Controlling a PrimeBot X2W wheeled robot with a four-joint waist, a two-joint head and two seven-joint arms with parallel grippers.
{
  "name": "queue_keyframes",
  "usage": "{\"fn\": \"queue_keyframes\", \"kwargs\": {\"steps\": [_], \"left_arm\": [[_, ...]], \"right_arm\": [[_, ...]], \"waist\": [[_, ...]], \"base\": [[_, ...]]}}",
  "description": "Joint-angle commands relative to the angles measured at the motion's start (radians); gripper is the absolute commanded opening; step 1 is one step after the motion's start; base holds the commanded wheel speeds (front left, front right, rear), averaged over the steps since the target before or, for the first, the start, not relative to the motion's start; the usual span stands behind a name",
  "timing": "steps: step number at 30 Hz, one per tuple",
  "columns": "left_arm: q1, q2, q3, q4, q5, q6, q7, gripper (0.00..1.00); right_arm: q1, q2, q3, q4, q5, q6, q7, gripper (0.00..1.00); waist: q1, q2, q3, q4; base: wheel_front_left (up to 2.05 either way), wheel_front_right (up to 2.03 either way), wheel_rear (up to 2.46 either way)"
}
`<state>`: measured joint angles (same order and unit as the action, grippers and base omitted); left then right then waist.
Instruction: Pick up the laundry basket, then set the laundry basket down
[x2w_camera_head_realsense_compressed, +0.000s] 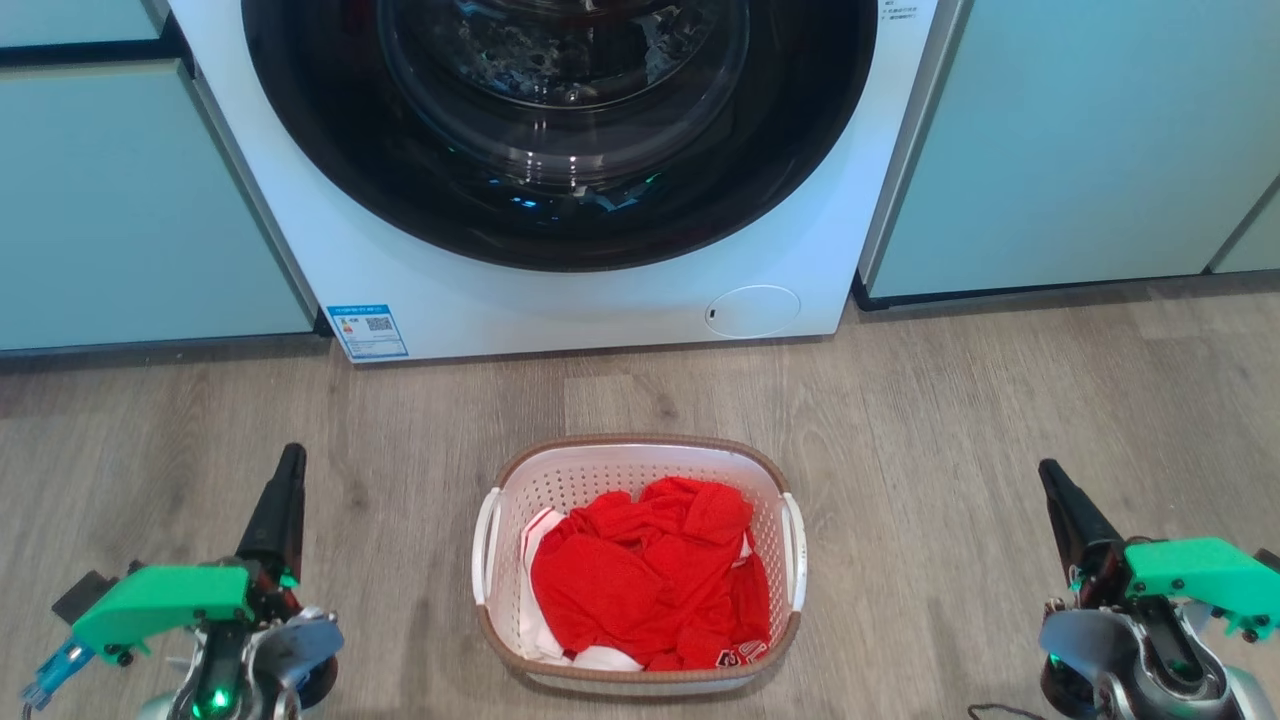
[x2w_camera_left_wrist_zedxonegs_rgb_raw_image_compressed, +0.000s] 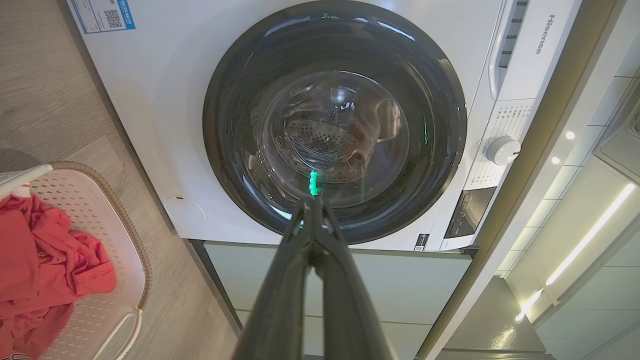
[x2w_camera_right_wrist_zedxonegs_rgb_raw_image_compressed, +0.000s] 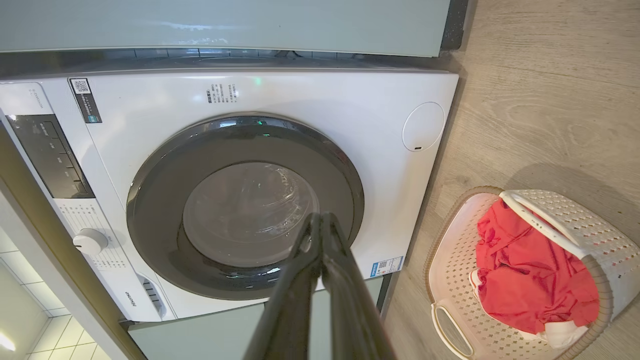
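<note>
The laundry basket (x2w_camera_head_realsense_compressed: 640, 470) stands on the wooden floor in front of the washing machine: oval, white, perforated, with a brown rim, white side handles and red clothes (x2w_camera_head_realsense_compressed: 650, 575) inside. It also appears at the left edge of the left wrist view, laundry basket (x2w_camera_left_wrist_zedxonegs_rgb_raw_image_compressed: 107, 235), and at the lower right of the right wrist view, laundry basket (x2w_camera_right_wrist_zedxonegs_rgb_raw_image_compressed: 595, 235). My left gripper (x2w_camera_head_realsense_compressed: 291, 455) is shut, well to the basket's left. My right gripper (x2w_camera_head_realsense_compressed: 1047, 468) is shut, well to its right. Both hold nothing, fingers together in the wrist views: left gripper (x2w_camera_left_wrist_zedxonegs_rgb_raw_image_compressed: 313, 202), right gripper (x2w_camera_right_wrist_zedxonegs_rgb_raw_image_compressed: 320, 217).
A white front-loading washing machine (x2w_camera_head_realsense_compressed: 560, 290) with a dark round door (x2w_camera_head_realsense_compressed: 560, 130) stands just behind the basket, flanked by pale green cabinets (x2w_camera_head_realsense_compressed: 1080, 140). Bare wooden floor (x2w_camera_head_realsense_compressed: 930, 400) lies on both sides of the basket and between it and the machine.
</note>
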<state>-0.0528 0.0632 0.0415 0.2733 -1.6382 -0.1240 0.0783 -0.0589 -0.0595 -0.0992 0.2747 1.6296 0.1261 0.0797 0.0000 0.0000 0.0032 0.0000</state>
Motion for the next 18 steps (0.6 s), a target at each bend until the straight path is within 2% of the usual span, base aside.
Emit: {"fn": "queue_keyframes", "kwargs": {"steps": [1,18], "left_arm": [[-0.052,0.014,0.035,-0.030,-0.001,-0.007,0.005,0.00],[-0.053,0.009,0.042,-0.030,0.004,-0.007,0.010,0.00]], "right_arm": [[-0.046,-0.013,0.016,-0.032,0.004,0.005,0.009,0.00],[-0.047,-0.009,0.010,-0.031,0.000,0.005,0.014,0.00]], "waist": [[0.0000,0.0000,0.000,0.000],[0.0000,0.0000,0.000,0.000]], "base": [[0.00,0.00,0.00],[0.00,0.00,0.00]]}}
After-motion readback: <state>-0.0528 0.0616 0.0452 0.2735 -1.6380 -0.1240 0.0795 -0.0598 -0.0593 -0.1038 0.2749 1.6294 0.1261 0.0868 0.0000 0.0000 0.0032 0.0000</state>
